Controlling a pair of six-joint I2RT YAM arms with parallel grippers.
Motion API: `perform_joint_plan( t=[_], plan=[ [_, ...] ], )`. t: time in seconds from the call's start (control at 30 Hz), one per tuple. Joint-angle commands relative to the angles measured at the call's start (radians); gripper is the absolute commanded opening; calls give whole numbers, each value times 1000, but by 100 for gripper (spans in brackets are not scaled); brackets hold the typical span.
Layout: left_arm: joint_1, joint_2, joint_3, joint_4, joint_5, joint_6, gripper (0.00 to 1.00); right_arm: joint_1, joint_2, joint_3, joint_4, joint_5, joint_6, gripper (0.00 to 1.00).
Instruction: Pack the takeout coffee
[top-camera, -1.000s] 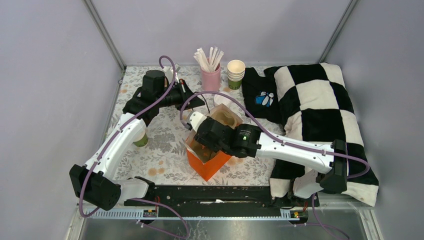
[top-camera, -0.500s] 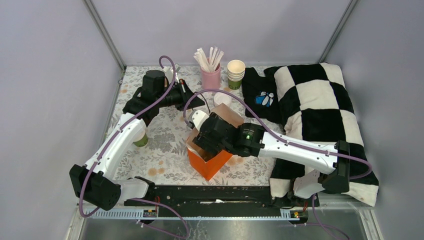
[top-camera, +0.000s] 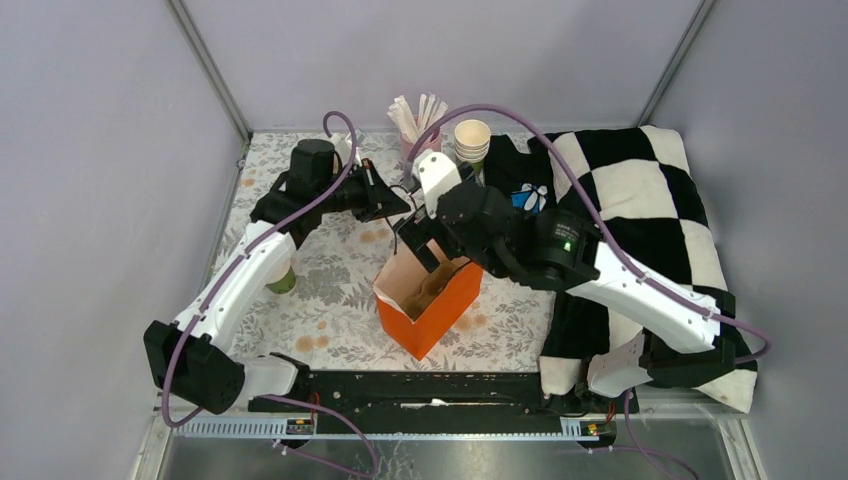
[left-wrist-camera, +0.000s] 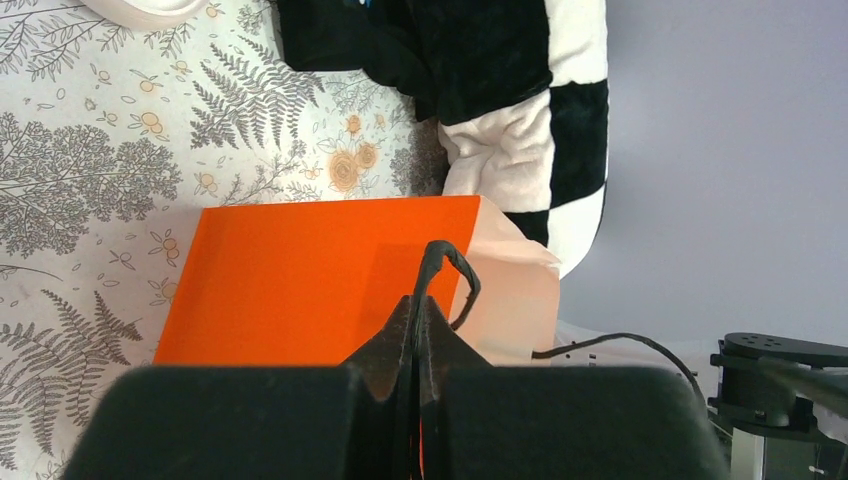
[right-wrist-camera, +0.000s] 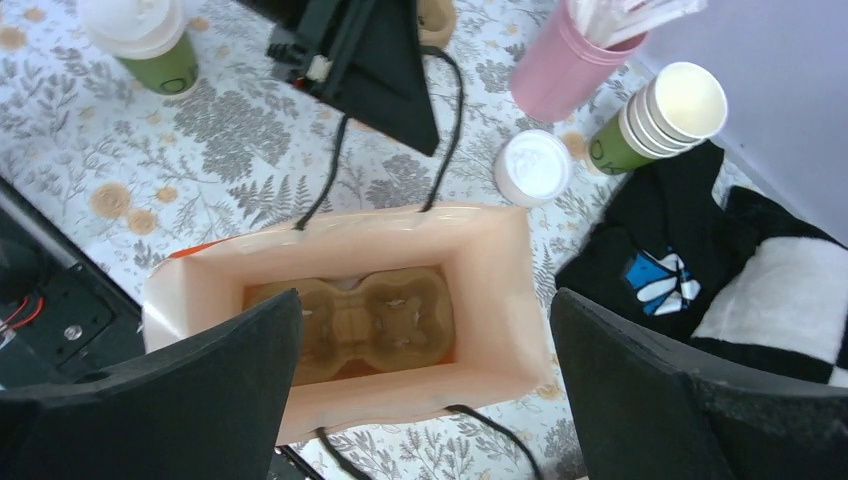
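The right gripper (right-wrist-camera: 422, 300) has lifted out of the orange bag (top-camera: 425, 325) and now hangs above it, jaws spread wide, holding nothing. Left of the bag, the takeout coffee (right-wrist-camera: 145, 40) stands on the floral table (top-camera: 330, 330), green-sided with a white lid on. Farther back, the left gripper (left-wrist-camera: 418, 310) pinches the bag's black handle (left-wrist-camera: 452, 275).

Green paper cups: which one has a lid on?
The lone green-sided paper cup beside the left arm, capped with a white plastic lid. The stacked green paper cups by the pink cup are open-topped.
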Motion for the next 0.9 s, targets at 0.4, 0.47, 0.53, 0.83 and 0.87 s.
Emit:
perform_joint_plan(
  t=[0.4,0.47,0.53,0.83,0.87],
  plan=[
    [4,62,195,-137,-73,109,29,-387,26,72,-261,-361,100,98],
    [4,55,216,-162,-96,129,42,-391,29,24,-243,-411,99,96],
    [4,47,242,-199,-130,151,52,-395,33,-29,-214,-431,103,91],
    [4,-37,315,-384,-366,215,83,-417,81,-164,-91,-326,85,69],
    [5,-48,311,-406,-406,212,83,-418,83,-173,-85,-303,82,65]
  ],
)
